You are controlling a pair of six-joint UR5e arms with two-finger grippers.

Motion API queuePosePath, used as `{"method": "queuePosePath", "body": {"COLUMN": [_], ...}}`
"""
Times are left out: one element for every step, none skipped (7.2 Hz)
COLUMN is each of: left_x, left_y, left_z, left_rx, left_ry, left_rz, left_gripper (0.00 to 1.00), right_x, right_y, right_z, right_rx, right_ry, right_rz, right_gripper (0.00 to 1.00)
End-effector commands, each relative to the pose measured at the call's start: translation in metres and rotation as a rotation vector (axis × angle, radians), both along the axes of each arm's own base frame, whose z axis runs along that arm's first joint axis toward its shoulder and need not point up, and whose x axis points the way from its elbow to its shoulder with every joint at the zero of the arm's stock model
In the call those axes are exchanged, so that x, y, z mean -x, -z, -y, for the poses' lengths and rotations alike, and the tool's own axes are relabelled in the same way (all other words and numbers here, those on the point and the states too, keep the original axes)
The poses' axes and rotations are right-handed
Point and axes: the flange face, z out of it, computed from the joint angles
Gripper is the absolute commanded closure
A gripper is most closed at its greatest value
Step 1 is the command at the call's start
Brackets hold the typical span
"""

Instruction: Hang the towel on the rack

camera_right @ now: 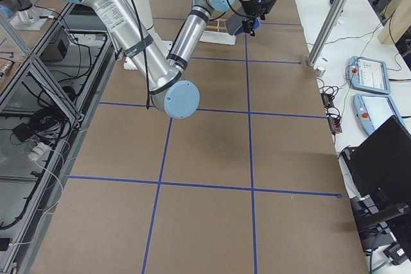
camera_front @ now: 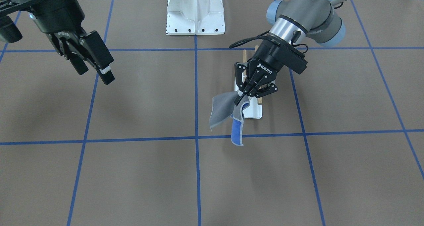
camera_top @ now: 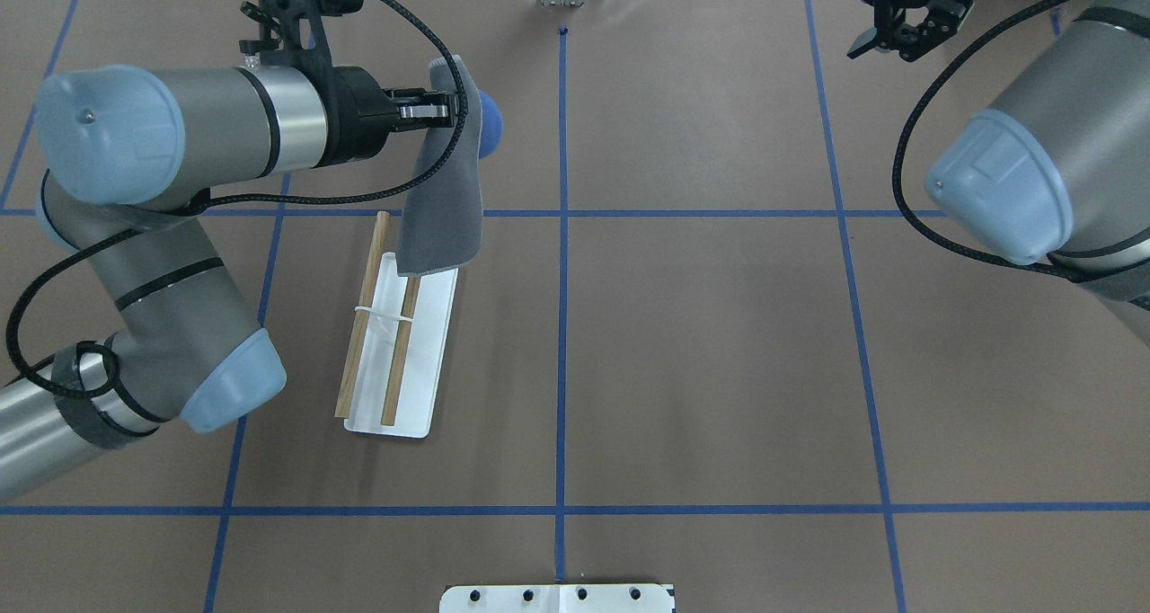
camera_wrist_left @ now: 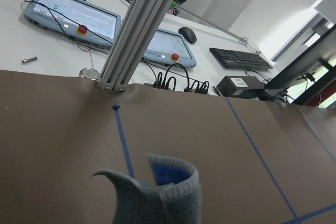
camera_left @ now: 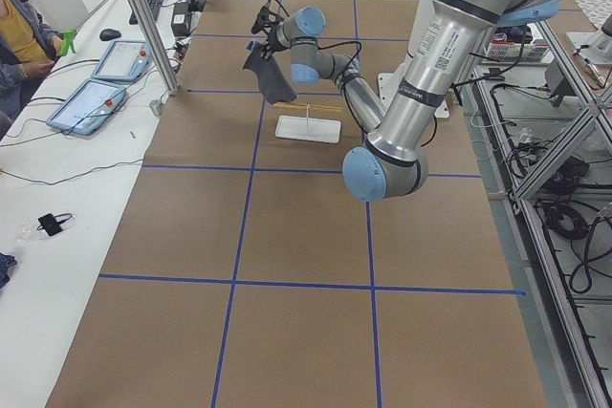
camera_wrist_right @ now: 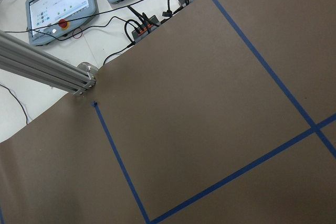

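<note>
Left tool (camera_top: 445, 110): closed on an upper corner of the towel (camera_top: 440, 208), raised off the desk (camera_top: 719, 370); in the overhead view it sits at about 11 o'clock from the central crossing of the tape lines.
Towel: hangs free from that tool, its grey face broad and a bright blue strip curling out along one edge; no part lies on the desk.
Towel against rack (camera_top: 422, 352): in the overhead view its lower edge covers the rack's 12 o'clock end; whether cloth touches a rod cannot be told.
Rack: stands on the desk on its white base, its two brown rods running roughly from 12 to 6 o'clock, slightly tilted.
Right tool (camera_front: 95, 73): jaws spread wide and empty, raised, at about 2 o'clock from the central crossing in the overhead view, well apart from towel and rack.
Pedestal (camera_front: 195, 17): white, bolted, at the overhead view's 6 o'clock edge.
Left wrist view: a curled grey towel edge with blue inside fills the bottom.
</note>
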Motion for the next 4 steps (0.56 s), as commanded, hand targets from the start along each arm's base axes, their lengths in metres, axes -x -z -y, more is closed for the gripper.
{"method": "queuePosePath", "body": {"left_x": [-0.042, -0.061, -0.067, -0.051], "left_y": [0.027, 0.033, 0.028, -0.005], "left_z": [-0.092, -0.138, -0.166, -0.175], "left_rx": [0.12, 0.141, 0.148, 0.156], "left_ry": [-0.002, 0.02, 0.04, 0.044], "left_rz": [-0.18, -0.227, -0.236, -0.188], "left_gripper": [1.0, 1.0, 1.0, 1.0], "right_x": [-0.009, -0.011, -0.012, -0.014], "right_y": [-0.036, -0.047, -0.051, -0.057], "right_z": [0.001, 0.0, 0.001, 0.001], "right_rx": [0.008, 0.013, 0.015, 0.023], "right_ry": [0.014, 0.029, 0.031, 0.029], "right_rz": [-0.01, -0.022, -0.027, -0.033], "right_gripper": [0.0, 0.0, 0.0, 0.0]}}
